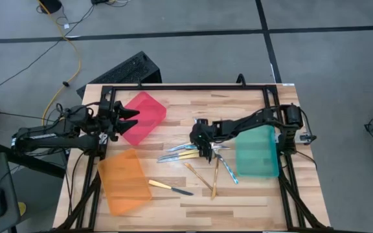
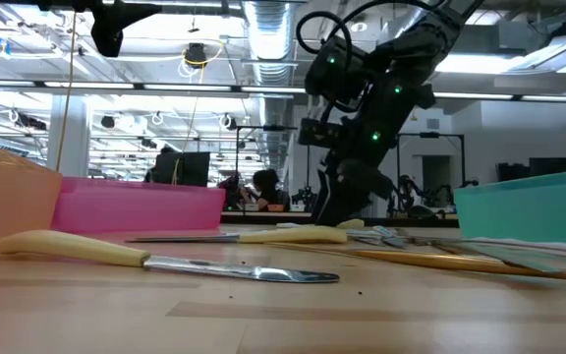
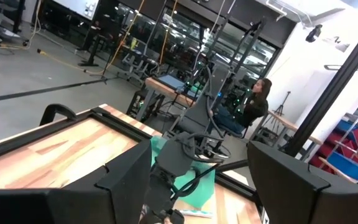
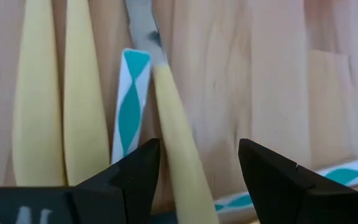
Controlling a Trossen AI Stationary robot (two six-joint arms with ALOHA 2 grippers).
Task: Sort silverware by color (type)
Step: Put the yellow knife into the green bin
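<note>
My right gripper (image 1: 204, 153) is down at the middle of the butcher-block table (image 1: 251, 200), over the heap of silverware (image 1: 196, 155), with its fingers spread and nothing between them. Through my right wrist camera, the two dark fingertips (image 4: 135, 171) straddle a yellow handle (image 4: 179, 155) that runs into a silvery blade; whether the pads touch the wood I cannot tell. Just beside that handle lies a white-and-teal patterned handle (image 4: 129, 106), and past it two more yellow handles (image 4: 82, 99) lie side by side.

From above, the pieces fan out from my right gripper toward six o'clock: silvery-blue pieces (image 1: 177, 157) pointing to nine o'clock, two gold pieces (image 1: 199, 175) angled toward six, and a patterned one (image 1: 228, 169) at about five. A yellow-handled knife (image 1: 170, 188) lies apart at seven o'clock, just beside the orange bin (image 1: 123, 181). In the low view this knife (image 2: 165, 258) is the nearest piece.

The teal bin (image 1: 258, 152) sits at three o'clock of my right gripper, near it. The pink bin (image 1: 144, 116) is at ten o'clock.

My left gripper (image 1: 123, 120) hangs at the pink bin's edge, raised off the table, fingers (image 3: 129, 180) apart and empty. A person (image 3: 257, 99) sits in the room beyond the table.
</note>
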